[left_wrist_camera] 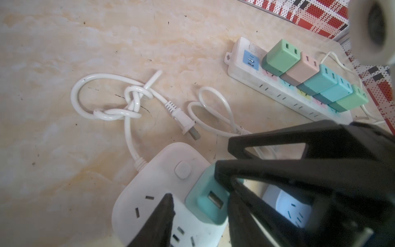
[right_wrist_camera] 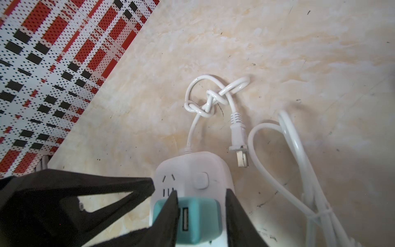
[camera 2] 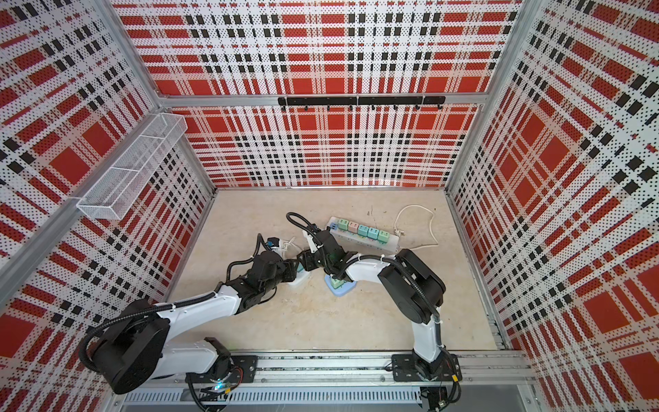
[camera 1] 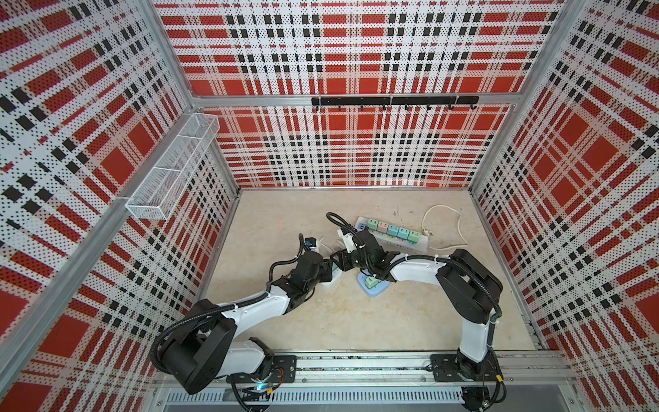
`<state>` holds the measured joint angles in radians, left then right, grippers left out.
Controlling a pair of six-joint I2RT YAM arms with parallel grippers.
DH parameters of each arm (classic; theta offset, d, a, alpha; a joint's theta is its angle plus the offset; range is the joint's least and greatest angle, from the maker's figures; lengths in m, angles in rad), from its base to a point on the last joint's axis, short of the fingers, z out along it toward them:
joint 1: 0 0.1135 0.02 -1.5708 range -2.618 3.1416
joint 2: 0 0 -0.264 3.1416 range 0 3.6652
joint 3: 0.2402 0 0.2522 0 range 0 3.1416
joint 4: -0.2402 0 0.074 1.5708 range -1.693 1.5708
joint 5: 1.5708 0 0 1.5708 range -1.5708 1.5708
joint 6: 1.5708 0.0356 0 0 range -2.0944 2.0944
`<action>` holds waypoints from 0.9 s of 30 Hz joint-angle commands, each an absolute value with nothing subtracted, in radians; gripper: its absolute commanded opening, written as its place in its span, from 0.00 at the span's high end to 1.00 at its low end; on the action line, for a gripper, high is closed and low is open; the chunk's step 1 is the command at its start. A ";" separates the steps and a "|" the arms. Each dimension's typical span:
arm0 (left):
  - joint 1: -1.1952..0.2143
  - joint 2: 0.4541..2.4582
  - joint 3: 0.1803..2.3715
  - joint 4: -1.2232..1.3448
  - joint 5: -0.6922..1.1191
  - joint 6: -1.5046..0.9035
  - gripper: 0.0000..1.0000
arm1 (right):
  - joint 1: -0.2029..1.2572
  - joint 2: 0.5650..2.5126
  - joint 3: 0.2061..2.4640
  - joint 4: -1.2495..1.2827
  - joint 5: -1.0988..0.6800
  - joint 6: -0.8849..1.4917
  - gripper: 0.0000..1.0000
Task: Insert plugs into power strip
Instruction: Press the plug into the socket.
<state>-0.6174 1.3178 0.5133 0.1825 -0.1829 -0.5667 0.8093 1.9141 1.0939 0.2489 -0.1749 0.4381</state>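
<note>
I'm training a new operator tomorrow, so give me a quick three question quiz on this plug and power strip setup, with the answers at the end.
1. True or false: the cord of the small white power strip is plugged into the long power strip.
2. How many plugs sit in the long power strip?
3. Fill in the colour: the right fingers are closed on a ____ plug with a USB port.
Key: 1 false, that cord's wall plug lies loose on the table. 2 five. 3 teal.
</note>
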 commanded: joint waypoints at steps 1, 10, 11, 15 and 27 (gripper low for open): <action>-0.632 1.337 0.529 0.234 -0.211 -0.586 0.55 | 0.816 1.930 1.052 0.290 -0.175 0.440 0.69; -0.679 1.365 0.462 0.320 -0.253 -0.601 0.57 | 0.828 1.926 0.934 0.391 -0.165 0.495 0.75; -0.684 1.370 0.449 0.333 -0.260 -0.606 0.57 | 0.829 1.928 0.926 0.399 -0.162 0.498 0.75; -0.712 1.377 0.388 0.409 -0.301 -0.623 0.60 | 0.840 1.934 0.899 0.425 -0.146 0.502 0.76; -0.731 1.403 0.332 0.523 -0.298 -0.620 0.61 | 0.892 1.955 0.918 0.351 -0.032 0.486 0.76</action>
<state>-0.7212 1.4197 0.3470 0.4892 -0.2848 -0.6018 0.8593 1.9064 0.9417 0.5182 -0.0662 0.5018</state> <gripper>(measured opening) 0.387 0.237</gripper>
